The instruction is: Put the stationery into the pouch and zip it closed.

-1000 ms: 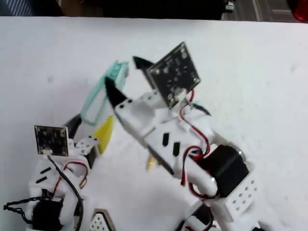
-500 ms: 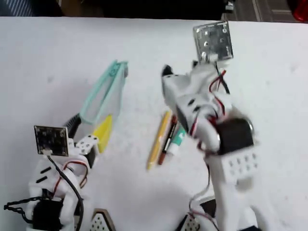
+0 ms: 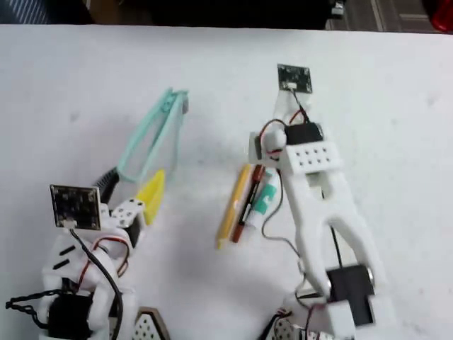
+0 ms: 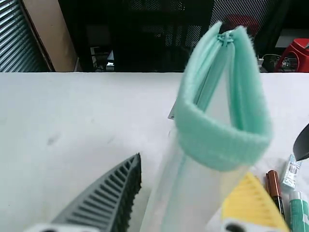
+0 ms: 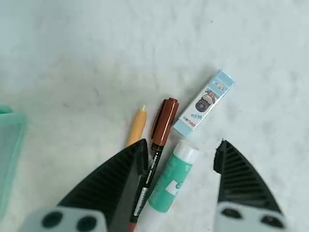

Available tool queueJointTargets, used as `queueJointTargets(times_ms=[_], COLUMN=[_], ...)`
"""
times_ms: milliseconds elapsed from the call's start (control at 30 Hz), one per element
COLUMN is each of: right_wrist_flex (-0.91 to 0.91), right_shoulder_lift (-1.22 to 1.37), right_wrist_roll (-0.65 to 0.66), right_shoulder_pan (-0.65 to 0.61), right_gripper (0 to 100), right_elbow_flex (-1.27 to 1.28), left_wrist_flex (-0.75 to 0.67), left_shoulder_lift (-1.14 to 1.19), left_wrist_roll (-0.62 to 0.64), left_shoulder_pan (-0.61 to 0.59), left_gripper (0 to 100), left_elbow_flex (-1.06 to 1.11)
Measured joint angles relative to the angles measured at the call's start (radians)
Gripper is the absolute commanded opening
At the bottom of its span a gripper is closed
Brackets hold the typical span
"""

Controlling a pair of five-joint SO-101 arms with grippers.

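I'm looking down on the white table (image 3: 71, 85). The mint-green zip pouch with clear sides (image 3: 152, 134) lies on the left side of it, its mouth gaping open. My left gripper (image 4: 193, 166) has the pouch's near end pinched between its grey and yellow fingers. My right gripper (image 5: 182, 145) is spread wide and hangs empty over the loose stationery, well apart from the pouch. Under it lie a long yellow pencil (image 3: 232, 205), a brown marker pen (image 3: 249, 202) just beside that, and a green-and-white glue stick (image 5: 171, 181) between the fingers. A small pale-blue boxed eraser (image 5: 203, 103) lies just past the glue stick.
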Motion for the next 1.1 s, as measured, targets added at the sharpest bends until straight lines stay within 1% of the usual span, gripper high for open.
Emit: queueJointTargets(times_ms=[33,133,300,467,567,733,1100], right_wrist_flex=[-0.017,-0.066,-0.087,-0.115,-0.16,-0.224,-0.196], right_shoulder_lift=[0.029,0.08,0.112,0.195,0.267,0.316,0.333], right_wrist_roll=[0.0,0.0,0.0,0.0,0.0,0.0,-0.002], right_shoulder_pan=[-0.003,-0.008,-0.057,-0.054,-0.066,-0.069,-0.026], right_gripper=[15.5,16.3,16.3,16.3,16.3,16.2,16.2], right_elbow_flex=[0.0,0.0,0.0,0.0,0.0,-0.006,0.0], left_wrist_flex=[0.0,0.0,0.0,0.0,0.0,0.0,0.0], left_shoulder_lift=[0.0,0.0,0.0,0.0,0.0,0.0,0.0], left_wrist_roll=[0.0,0.0,0.0,0.0,0.0,0.0,0.0], left_shoulder_pan=[0.0,0.0,0.0,0.0,0.0,0.0,0.0], left_gripper=[27,27,27,27,27,27,27], left_elbow_flex=[0.0,0.0,0.0,0.0,0.0,0.0,0.0])
